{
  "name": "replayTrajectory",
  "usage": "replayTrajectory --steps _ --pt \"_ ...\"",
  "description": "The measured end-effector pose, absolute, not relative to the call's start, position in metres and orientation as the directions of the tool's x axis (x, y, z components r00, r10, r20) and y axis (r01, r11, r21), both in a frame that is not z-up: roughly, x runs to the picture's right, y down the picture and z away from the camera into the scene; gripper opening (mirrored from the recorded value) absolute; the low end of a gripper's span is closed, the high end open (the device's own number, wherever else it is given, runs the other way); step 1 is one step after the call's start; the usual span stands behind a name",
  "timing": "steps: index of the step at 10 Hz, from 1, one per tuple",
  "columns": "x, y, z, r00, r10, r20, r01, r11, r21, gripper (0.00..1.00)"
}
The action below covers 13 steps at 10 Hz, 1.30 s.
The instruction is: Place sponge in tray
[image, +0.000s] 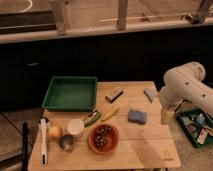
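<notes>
The blue-lavender sponge [137,116] lies flat on the wooden table [135,150], right of centre. The green tray [70,93] sits at the table's back left and holds nothing. My gripper [166,116] hangs from the white arm at the table's right edge, a little to the right of the sponge and apart from it. It holds nothing that I can see.
An orange bowl [104,138] stands in front of the sponge. A banana [110,113], a green item [92,118], a white cup [75,128], a brush [43,141], a grey-blue wedge [150,94] and a small block [114,93] are on the table. A cluttered bin [196,126] is at right.
</notes>
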<state>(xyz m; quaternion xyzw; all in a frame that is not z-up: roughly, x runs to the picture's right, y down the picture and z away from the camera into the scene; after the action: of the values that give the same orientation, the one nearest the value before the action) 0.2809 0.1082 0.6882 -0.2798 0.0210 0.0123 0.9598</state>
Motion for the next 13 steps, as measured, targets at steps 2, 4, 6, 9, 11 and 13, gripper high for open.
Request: replayTrajectory --steps 2,4,6,9,11,13 --pt "0.255 0.112 0.699 0.999 -0.028 -0.029 0.008 0.844 -0.537 0.80" --pt "0.227 0.116 0.707 0.998 -0.066 -0.014 0.048 0.844 -0.534 0.80" --pt "0.220 0.117 0.713 0.996 -0.084 -0.002 0.070 0.844 -0.531 0.80" --pt "0.202 0.116 0.722 0.993 -0.114 0.025 0.110 0.846 -0.522 0.80" --pt "0.175 0.117 0.729 0.989 -0.139 0.046 0.142 0.844 -0.517 0.80" --pt "0.169 0.118 0.734 0.986 -0.154 0.060 0.163 0.843 -0.513 0.80"
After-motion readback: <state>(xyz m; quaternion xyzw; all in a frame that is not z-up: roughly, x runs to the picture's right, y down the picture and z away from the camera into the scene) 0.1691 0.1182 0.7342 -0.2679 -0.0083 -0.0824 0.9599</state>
